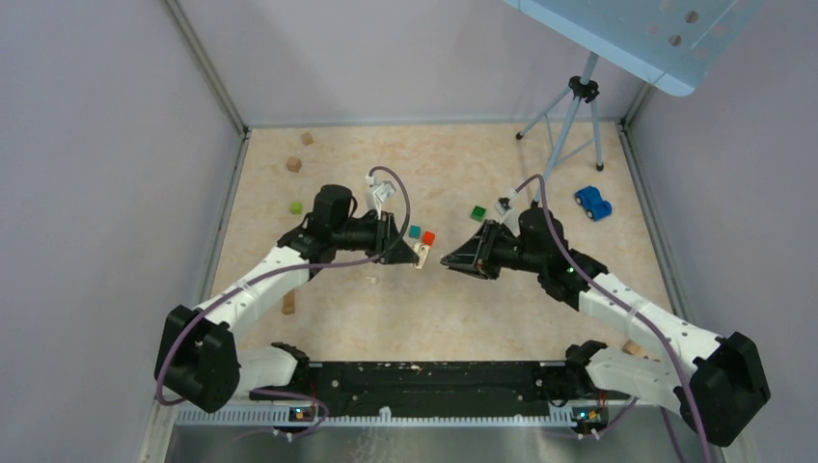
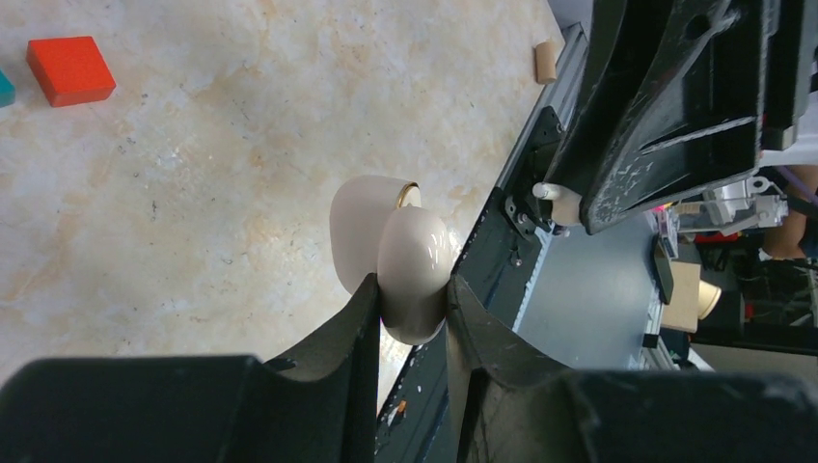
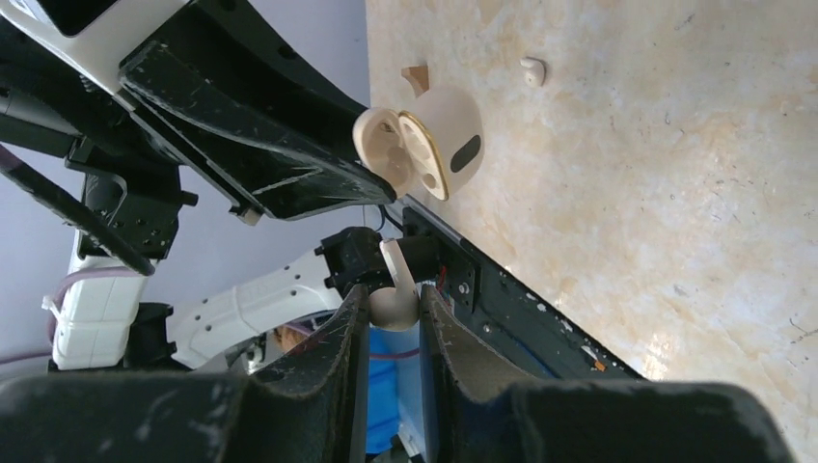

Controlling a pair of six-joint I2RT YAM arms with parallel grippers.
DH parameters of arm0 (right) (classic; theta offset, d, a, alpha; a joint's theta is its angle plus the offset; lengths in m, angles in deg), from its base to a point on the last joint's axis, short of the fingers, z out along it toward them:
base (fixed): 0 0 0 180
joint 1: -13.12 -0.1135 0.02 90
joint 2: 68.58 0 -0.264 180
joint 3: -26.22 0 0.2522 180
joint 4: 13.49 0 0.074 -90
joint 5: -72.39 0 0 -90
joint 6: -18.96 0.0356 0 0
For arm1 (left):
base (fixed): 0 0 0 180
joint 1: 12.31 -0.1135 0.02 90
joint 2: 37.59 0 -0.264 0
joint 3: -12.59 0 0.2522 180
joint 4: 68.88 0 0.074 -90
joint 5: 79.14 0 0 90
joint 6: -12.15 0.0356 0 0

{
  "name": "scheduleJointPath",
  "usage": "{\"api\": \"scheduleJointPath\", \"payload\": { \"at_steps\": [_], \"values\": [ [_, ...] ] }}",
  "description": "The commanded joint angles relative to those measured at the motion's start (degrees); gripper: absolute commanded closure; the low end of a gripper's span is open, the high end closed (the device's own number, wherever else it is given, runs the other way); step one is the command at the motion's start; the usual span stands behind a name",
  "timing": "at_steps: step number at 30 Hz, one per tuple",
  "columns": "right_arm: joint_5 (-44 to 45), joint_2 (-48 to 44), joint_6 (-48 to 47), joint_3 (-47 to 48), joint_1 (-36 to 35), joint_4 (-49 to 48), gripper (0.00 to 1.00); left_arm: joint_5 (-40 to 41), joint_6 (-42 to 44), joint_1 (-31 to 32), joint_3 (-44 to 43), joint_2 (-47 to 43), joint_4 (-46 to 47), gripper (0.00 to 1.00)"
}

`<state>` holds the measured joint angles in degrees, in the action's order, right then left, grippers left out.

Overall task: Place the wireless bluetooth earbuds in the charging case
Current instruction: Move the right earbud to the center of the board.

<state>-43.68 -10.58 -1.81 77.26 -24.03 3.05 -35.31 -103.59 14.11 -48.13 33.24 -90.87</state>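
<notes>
Top view, working outward from our side of the bench (image 1: 463, 318):
- A loose earbud (image 1: 369, 280) lies flat on the bench, near the case and at its 8 o'clock. We see it in the right wrist view too (image 3: 531, 69).
- The left gripper (image 1: 413, 253) is clamped tight on one half of the case (image 1: 421, 254). In the left wrist view its fingers (image 2: 362, 318) pinch the case (image 2: 400, 251) from both sides.
- The case is hinged open, with a gold rim and a dark patch on the outside. It doesn't touch the bench.
- The right gripper (image 1: 449, 260), at 3 o'clock of the case, is nearly closed on the held earbud (image 3: 391, 294), stem sticking out past the fingertips. The held earbud is near the case, not touching.
- A red cube (image 1: 428, 237) sits just past the case at 12 o'clock, with a teal cube (image 1: 415, 231) beside it at 9.
- A green cube (image 1: 478, 213) is at 1 o'clock of the right gripper.
- A lime cube (image 1: 295, 207) is far left and a blue toy car (image 1: 592, 203) far right.
- Two wooden blocks (image 1: 293, 165) sit toward the far left corner.
</notes>
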Motion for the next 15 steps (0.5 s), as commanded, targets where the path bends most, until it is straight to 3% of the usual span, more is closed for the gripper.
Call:
{"api": "scheduleJointPath", "payload": {
  "at_steps": [1, 8, 15],
  "values": [
    [2.74, 1.11, -8.81, 6.56, -1.44, 6.44, 1.00, -2.16, 5.58, 0.02, -2.36, 0.45, -1.19, 1.00],
    [11.34, 4.26, -26.77, 17.95, -3.49, 27.14, 1.00, -1.61, 6.19, 0.01, -8.54, 3.58, -11.81, 1.00],
    [18.82, 9.21, -32.99, 21.77, -6.34, 36.90, 1.00, 1.40, 5.03, -0.17, -8.77, 3.16, -15.68, 1.00]
  ]
}}
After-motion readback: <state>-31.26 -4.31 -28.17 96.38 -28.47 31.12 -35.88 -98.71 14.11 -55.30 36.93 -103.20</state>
